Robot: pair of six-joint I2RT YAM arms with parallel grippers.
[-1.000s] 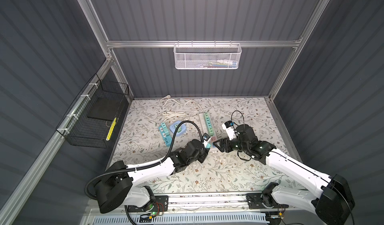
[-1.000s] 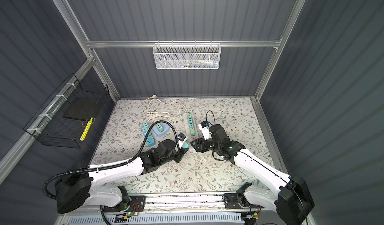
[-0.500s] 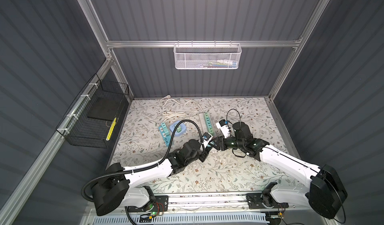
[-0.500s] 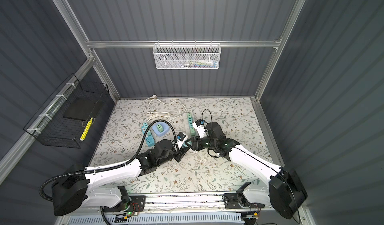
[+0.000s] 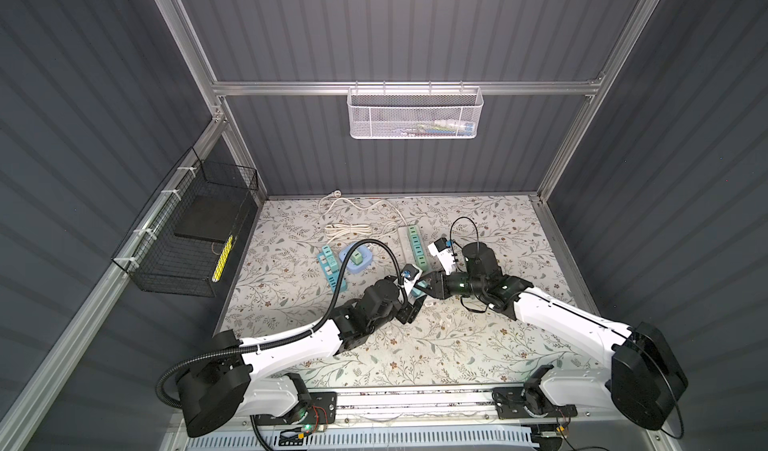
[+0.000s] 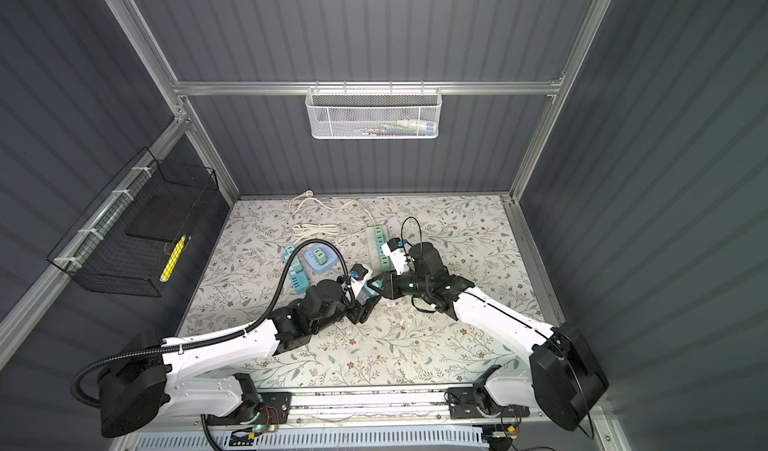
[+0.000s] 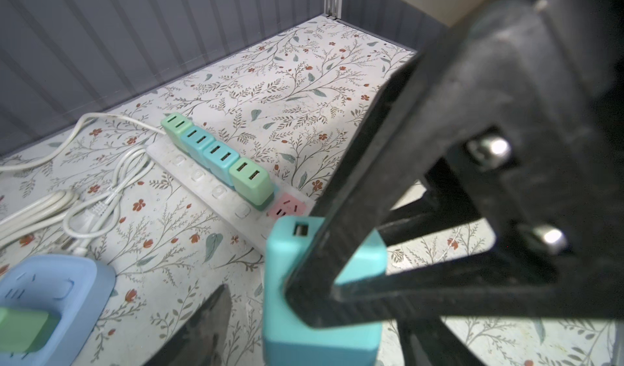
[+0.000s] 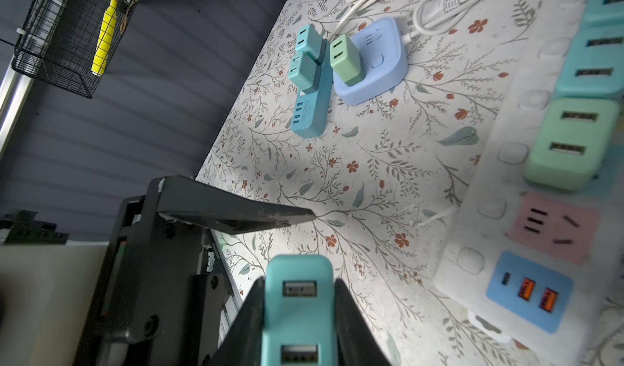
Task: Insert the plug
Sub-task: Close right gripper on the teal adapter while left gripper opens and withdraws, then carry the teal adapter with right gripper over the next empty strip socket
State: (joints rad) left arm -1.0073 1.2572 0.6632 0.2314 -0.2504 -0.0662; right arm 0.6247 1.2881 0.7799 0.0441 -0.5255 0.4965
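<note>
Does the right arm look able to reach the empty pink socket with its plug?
Probably yes: the right gripper grips the teal plug, the pink socket lies close by, uncovered, and the left gripper stands open.

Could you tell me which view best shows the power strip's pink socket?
The right wrist view: the pink socket is whole, slots visible. The left wrist view shows it partly cut off by the teal plug. In both top views it is too small to make out.

long strip (image 5: 405, 243) mid-table, cord (image 5: 347, 229) behind, hub (image 5: 362, 267) & small strip (image 5: 329, 267) left of it
</note>
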